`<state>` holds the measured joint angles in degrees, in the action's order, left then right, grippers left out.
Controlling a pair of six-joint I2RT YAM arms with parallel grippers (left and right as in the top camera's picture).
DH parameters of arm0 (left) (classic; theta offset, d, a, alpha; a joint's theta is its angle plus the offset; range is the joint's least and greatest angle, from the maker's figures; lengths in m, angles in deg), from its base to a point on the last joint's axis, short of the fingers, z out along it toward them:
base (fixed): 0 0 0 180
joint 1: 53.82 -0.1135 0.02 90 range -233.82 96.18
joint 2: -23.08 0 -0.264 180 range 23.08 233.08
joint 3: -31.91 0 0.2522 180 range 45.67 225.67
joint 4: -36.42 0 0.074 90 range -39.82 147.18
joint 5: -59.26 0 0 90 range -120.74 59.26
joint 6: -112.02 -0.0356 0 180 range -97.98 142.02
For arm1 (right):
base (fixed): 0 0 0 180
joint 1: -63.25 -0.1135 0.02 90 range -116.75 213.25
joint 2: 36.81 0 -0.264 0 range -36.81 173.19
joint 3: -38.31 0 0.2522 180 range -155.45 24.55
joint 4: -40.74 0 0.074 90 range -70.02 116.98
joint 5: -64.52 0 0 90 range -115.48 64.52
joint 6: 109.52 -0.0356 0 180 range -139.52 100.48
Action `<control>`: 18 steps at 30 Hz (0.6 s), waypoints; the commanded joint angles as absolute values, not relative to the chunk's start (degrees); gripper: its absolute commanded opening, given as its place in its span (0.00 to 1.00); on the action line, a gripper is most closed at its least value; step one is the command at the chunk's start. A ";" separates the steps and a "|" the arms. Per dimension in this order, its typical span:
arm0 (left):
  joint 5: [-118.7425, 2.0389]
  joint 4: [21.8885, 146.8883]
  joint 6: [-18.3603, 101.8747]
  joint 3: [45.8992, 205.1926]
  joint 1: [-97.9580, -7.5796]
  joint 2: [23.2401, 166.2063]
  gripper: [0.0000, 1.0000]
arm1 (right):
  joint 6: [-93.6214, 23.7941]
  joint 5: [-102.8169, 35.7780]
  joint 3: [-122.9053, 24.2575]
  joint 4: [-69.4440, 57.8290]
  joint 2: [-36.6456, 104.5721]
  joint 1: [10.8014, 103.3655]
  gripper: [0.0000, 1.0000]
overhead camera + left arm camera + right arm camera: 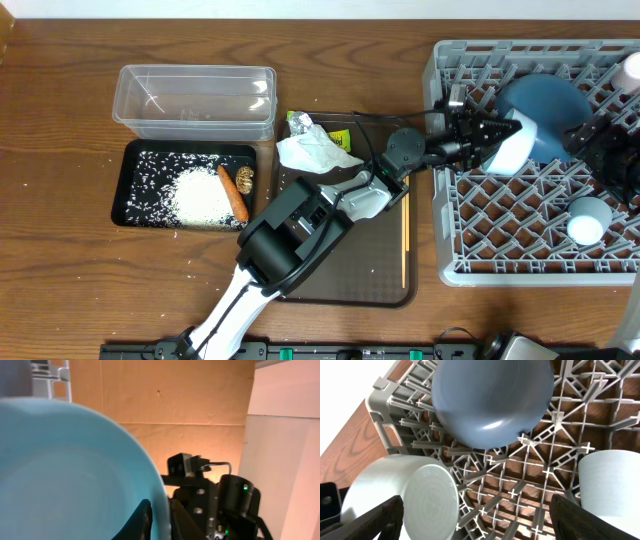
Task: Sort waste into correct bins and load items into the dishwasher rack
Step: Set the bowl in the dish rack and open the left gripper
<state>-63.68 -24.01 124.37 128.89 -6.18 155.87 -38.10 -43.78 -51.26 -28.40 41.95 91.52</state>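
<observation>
Overhead puts the job past halfway: rack [446,200] at 3 o'clock holds dish [545,105], bowl [512,150] and cup [588,220]; tray [120,195] at 9 holds rice [195,200] and carrot [233,193] (tub [195,100] is empty). Napkin [315,152], wrapper [340,135] and chopsticks [404,240] are left. Left gripper [492,130] straddles the bowl's rim, grip unclear; right gripper [475,510] gapes, empty.

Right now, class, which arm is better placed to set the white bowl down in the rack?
Left. The left claw grips the white bowl by its rim over the dishwasher rack. The right claw is open and empty, needing a fresh grasp.
</observation>
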 commanded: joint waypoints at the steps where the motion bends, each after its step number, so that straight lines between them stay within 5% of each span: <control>1: -63.05 -23.71 125.72 130.14 -6.36 156.09 0.15 | -37.01 -44.37 -52.48 -28.37 41.08 91.67 0.86; 18: -61.48 -15.47 125.61 130.11 -7.19 156.11 0.15 | -37.03 -44.39 -52.48 -29.51 41.08 91.67 0.86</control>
<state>-62.59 -16.51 125.57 129.04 -6.38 155.87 -38.10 -43.91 -51.26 -29.18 41.93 91.52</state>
